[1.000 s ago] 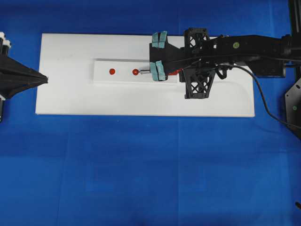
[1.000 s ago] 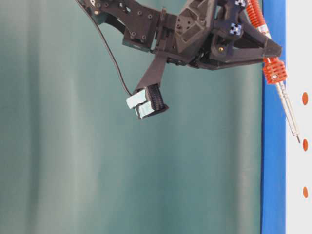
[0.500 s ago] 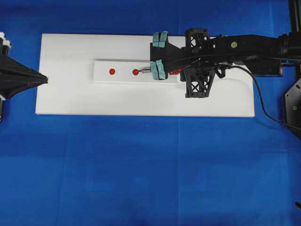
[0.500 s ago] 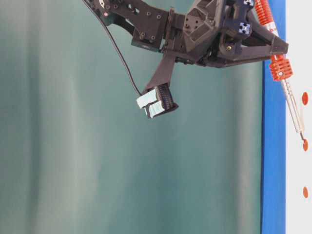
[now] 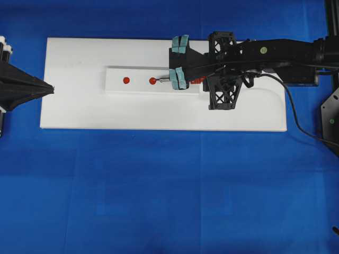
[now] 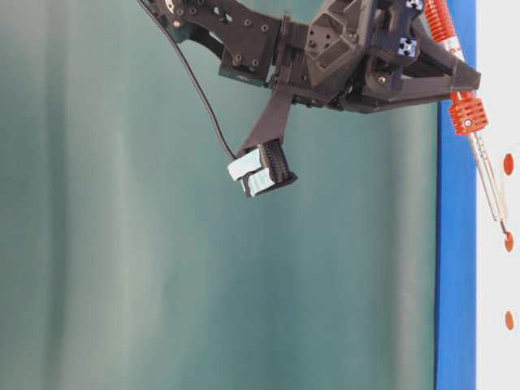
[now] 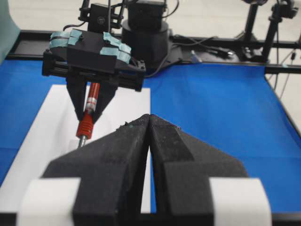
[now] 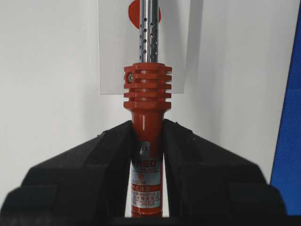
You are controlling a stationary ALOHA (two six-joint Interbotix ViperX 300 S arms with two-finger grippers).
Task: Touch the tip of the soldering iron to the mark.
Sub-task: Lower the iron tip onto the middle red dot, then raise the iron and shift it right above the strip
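Blue tabletop carries a white board with a raised white block; my right end effector pinches the soldering iron by its red handle; my left end effector pressed together, empty, at the board's far end; the tip touches the mark, the middle dot; nothing blocks it.
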